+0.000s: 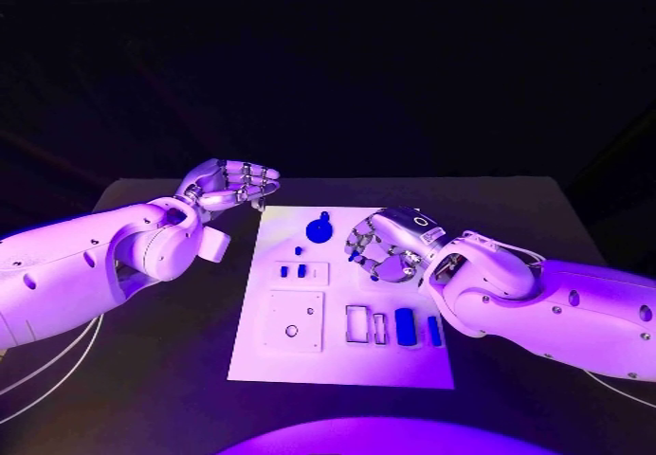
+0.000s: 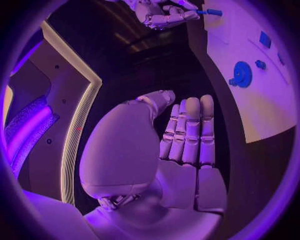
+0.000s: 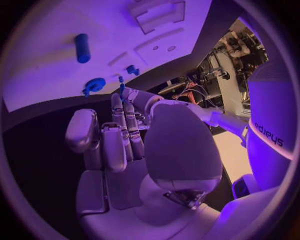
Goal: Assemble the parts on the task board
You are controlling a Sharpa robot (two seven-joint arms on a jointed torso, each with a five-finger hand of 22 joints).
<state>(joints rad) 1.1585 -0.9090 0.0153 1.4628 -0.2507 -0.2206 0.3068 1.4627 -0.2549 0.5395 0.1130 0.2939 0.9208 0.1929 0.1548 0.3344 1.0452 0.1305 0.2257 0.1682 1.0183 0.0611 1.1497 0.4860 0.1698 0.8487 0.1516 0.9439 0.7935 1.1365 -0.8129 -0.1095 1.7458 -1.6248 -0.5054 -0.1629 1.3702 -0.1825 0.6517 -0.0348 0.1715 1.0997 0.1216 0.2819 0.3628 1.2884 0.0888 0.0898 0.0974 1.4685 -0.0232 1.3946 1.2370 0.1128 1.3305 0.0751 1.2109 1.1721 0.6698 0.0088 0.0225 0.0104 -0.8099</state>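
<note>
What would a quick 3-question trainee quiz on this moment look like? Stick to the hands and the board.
1. True or false: the left hand rests on the task board.
2. What is at the fingertips of the right hand? A: nothing. B: a small blue part. C: a cable.
3. Fill in: the round blue part lies on the board near the edge ____ from the robot (nearest or farthest).

Key:
1. False. It is above the black table, off the board's far left corner, and holds nothing.
2. B. The part is pinched at the fingertips, above the board.
3. Farthest.
</note>
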